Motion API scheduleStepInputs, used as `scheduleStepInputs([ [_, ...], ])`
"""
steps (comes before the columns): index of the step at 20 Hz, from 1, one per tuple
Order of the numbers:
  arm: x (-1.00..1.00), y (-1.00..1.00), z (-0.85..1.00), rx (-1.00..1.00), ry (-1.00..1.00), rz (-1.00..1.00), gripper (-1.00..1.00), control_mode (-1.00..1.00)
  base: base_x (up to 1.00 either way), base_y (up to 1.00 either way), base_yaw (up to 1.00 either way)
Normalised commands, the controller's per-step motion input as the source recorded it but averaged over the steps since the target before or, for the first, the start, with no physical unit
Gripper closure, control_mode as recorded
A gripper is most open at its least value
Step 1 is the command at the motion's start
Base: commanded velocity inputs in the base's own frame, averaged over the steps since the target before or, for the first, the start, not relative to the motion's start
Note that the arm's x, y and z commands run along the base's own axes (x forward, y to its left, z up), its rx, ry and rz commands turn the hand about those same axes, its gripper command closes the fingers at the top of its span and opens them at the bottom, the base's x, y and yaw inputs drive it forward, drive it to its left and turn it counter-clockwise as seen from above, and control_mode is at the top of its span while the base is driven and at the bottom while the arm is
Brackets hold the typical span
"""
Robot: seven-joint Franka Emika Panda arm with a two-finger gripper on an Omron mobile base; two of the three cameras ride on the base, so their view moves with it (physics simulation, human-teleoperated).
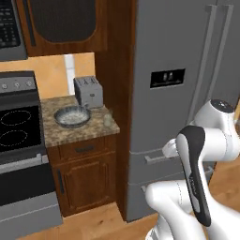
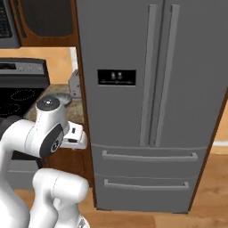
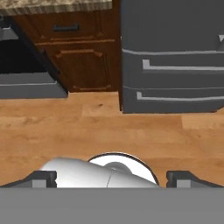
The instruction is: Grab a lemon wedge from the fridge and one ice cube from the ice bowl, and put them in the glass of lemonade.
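Against the right of the wooden cabinetry stands the tall grey French-door fridge (image 2: 151, 102), doors and both lower drawers shut, its black dispenser panel (image 2: 116, 77) carrying small white marks too fine to read. Left of it, a speckled granite counter (image 1: 70, 133) holds the boxy grey toaster (image 1: 88, 91), the wide ribbed grey ice bowl (image 1: 72, 116) in front of it, and the small clear glass of lemonade (image 1: 108, 119) near the fridge-side edge. High over the wooden floor (image 3: 109, 131), the gripper (image 3: 112, 178) holds its dark fingertips (image 3: 43, 177) spread wide, empty.
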Motion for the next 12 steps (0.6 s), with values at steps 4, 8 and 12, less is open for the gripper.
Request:
scheduleStepInputs([
  [4,0.00,0.00,0.00,0.00,0.00,0.00,-1.00,1.00,-0.23,-1.00,0.47],
  [8,0.00,0.00,0.00,0.00,0.00,0.00,-1.00,1.00,-0.26,-1.00,0.41],
  [12,0.00,0.00,0.00,0.00,0.00,0.00,-1.00,1.00,-0.23,-0.95,0.35],
])
